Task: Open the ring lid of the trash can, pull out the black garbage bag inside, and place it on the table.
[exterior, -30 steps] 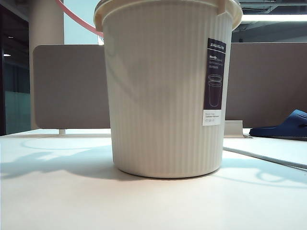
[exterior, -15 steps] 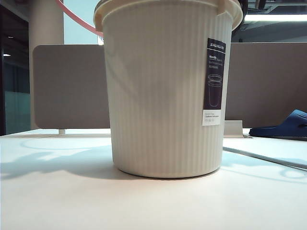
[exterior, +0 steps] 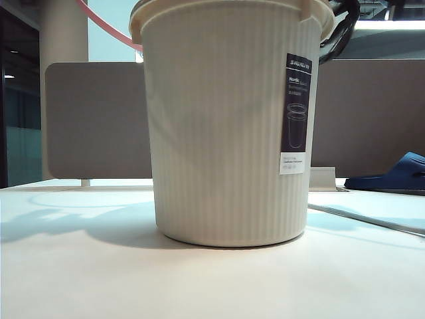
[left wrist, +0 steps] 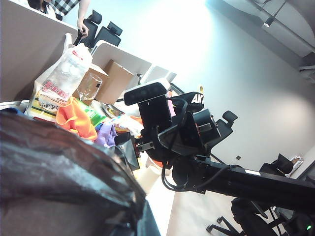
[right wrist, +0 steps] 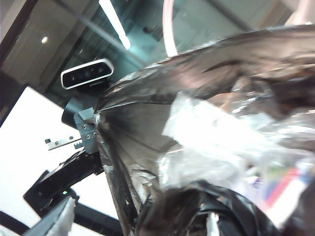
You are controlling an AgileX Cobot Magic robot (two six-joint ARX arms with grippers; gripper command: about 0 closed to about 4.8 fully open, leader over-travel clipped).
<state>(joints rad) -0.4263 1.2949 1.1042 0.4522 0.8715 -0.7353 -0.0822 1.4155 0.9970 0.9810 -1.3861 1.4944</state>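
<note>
While the trash can (exterior: 229, 126) fills view, black garbage bag (right wrist: 197, 147) hiding part of both grippers' fingers.

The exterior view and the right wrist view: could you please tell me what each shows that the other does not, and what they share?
Only the exterior view shows the trash can standing on the table, its dark label and a blue slipper. Only the right wrist view shows the black garbage bag crinkled and close to the lens, with the left arm's wrist camera beyond. Both show part of the pink ring lid and of the black garbage bag. Only the right wrist view shows the left gripper.
</note>
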